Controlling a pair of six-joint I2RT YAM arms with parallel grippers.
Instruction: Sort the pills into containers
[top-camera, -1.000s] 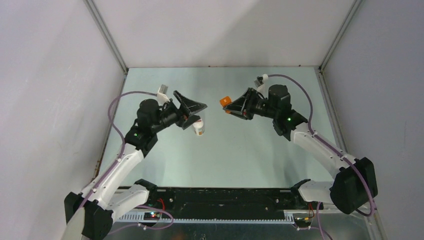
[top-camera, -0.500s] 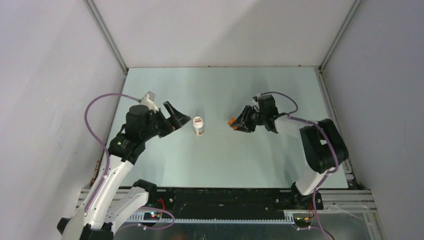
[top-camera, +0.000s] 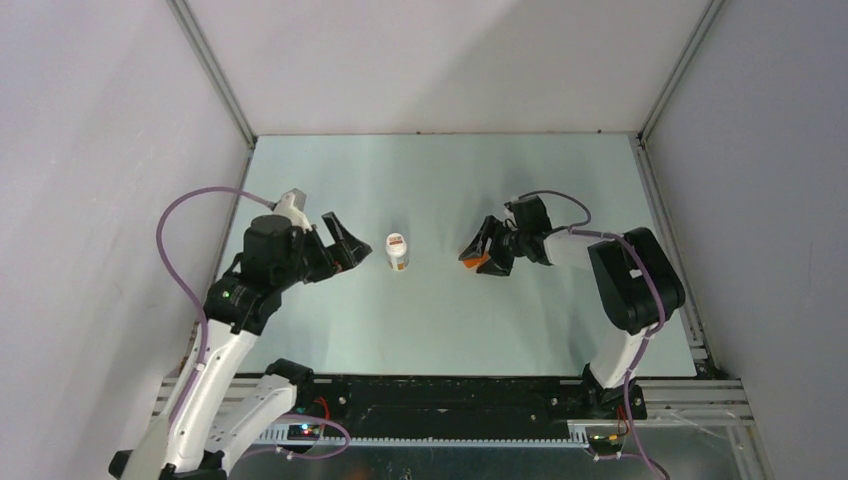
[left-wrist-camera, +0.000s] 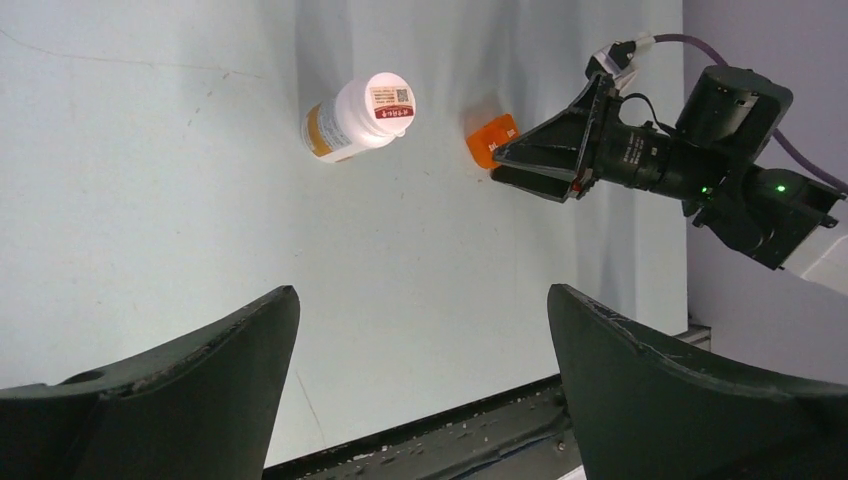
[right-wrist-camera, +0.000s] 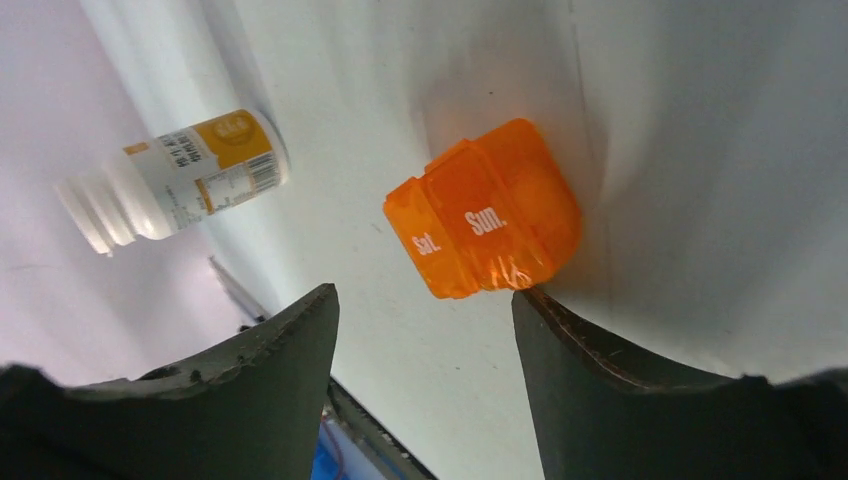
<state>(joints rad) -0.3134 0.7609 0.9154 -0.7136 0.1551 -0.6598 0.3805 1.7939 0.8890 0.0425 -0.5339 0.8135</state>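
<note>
Where our right gripper (top-camera: 479, 254) stands: jaws roughly halfway apart, clamping nothing.
Right contact: from the right wrist cam, one fingertip (right-wrist-camera: 527, 300) is at the near corner of the orange pill box (right-wrist-camera: 485, 225). It looks like touching, but we can't swear to it. The other finger is off to the side, not on the box.
Orange pill box: lies flat on the table (top-camera: 440, 330), just past the right fingertips, with lids marked "Sat." and "Sun." facing the camera.
Left gripper (top-camera: 344, 240): jaws as wide as we've seen them, holding nothing and touching nothing.
Right arm (top-camera: 625, 275): folded tight, elbow out to the right, forearm low over the table, gripper pointing in toward the middle.
Left arm (top-camera: 240, 300): comes up from the near left corner, with the wrist raised off the table and the gripper aimed across at the bottle.
Pill bottle (top-camera: 398, 251): white, capped, with a red-marked sticker on top and a yellow label on its side. It stands upright on the table between our two grippers, nearer the left one, and touches neither.
Bottle vs box: apart, not touching.
Other stuff: a purple cable (top-camera: 170, 240) loops off the left arm, and pale walls (top-camera: 440, 60) close in the table on three sides.
</note>
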